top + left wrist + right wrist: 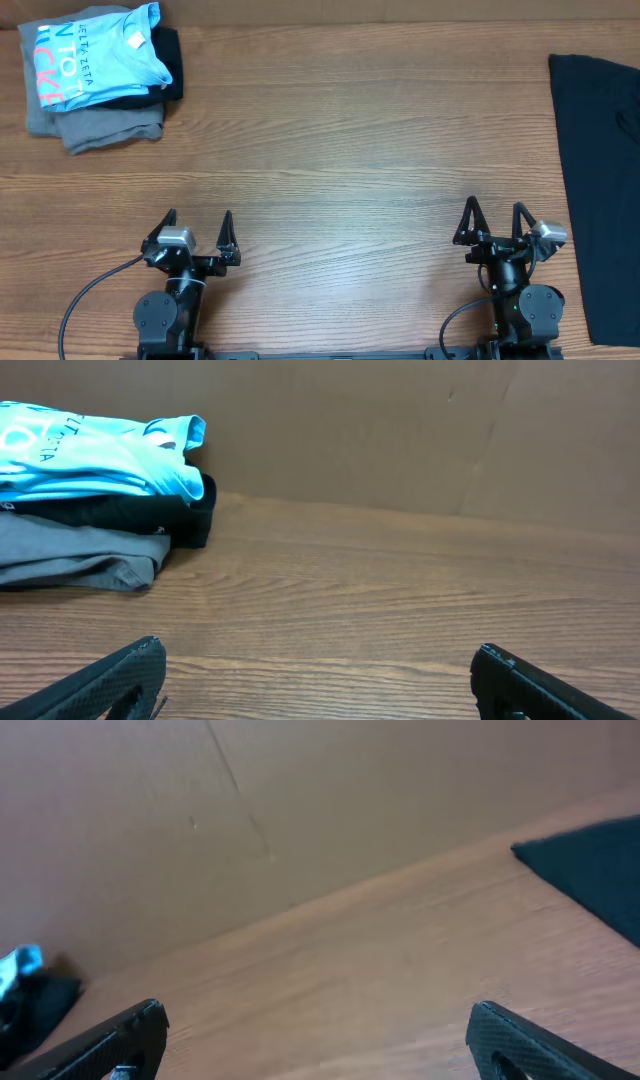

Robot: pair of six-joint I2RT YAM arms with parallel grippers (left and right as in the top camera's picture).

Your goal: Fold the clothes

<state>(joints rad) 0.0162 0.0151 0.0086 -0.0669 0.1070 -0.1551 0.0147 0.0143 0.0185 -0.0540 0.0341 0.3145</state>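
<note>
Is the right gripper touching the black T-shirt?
Apart. The overhead view shows bare table between the right gripper and the black T-shirt.

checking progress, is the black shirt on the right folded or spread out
Spread out: the black shirt lies flat and long at the right, no folds showing, partly out of frame.

A light-blue shirt (90, 455) lies above a grey folded garment (70, 558) on the table (400, 590), beyond parted jaws.

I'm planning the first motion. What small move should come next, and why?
Probably swing the right gripper toward the black T-shirt lying unfolded at the right edge of the table: it is the nearer arm, its jaws open and empty.
</note>
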